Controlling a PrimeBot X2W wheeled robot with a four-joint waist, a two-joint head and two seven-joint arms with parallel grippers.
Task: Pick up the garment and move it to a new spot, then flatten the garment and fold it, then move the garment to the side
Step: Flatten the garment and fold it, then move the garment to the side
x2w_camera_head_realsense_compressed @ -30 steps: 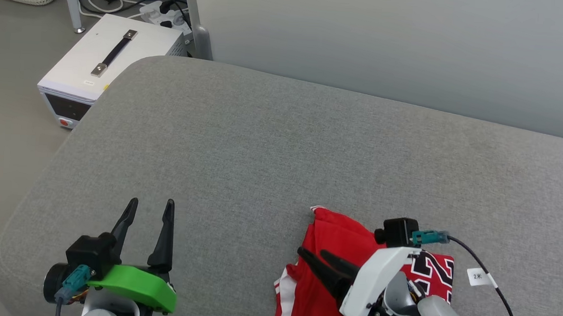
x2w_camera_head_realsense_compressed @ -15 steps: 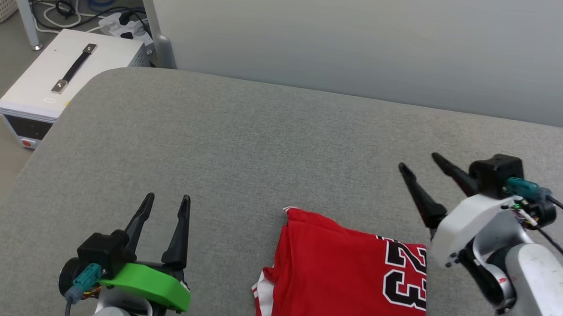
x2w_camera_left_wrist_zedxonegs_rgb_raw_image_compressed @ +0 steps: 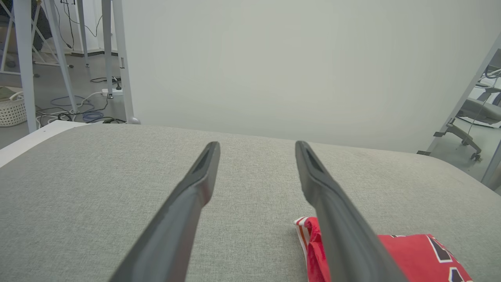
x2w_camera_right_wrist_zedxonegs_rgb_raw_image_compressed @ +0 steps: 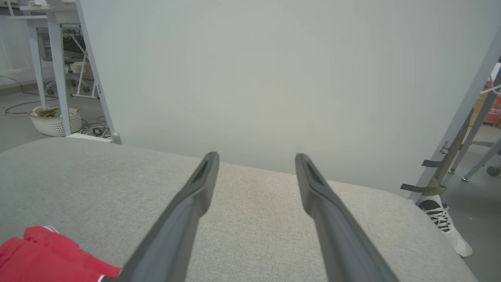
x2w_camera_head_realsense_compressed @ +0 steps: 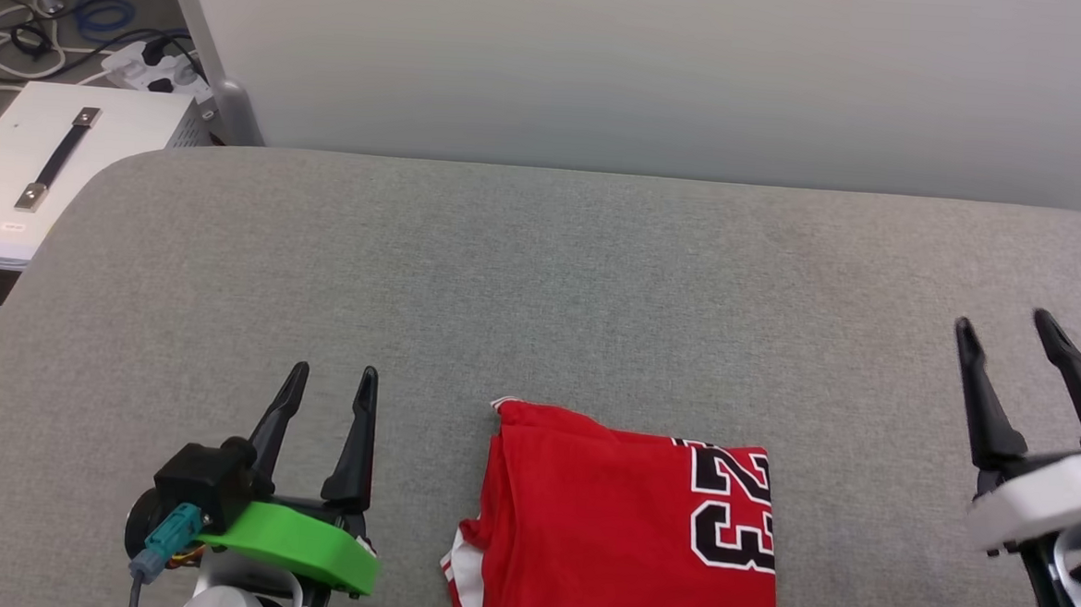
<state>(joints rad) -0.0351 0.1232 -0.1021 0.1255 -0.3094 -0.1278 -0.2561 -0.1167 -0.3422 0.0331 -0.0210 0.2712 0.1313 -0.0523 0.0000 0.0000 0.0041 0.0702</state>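
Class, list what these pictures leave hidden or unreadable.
Head view: near edge of the shirt, cut off at the bottom.
Left wrist view: part of the shirt, behind the left claw.
Head view: label on the white box, too small to read.
Right wrist view: wearer of the shoe, hidden behind the panel.

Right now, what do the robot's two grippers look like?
The left gripper has two long, dark, tapered fingers on a bright green cover, with a teal plug on a black block beside it. The right gripper has the same dark fingers on a white cover.
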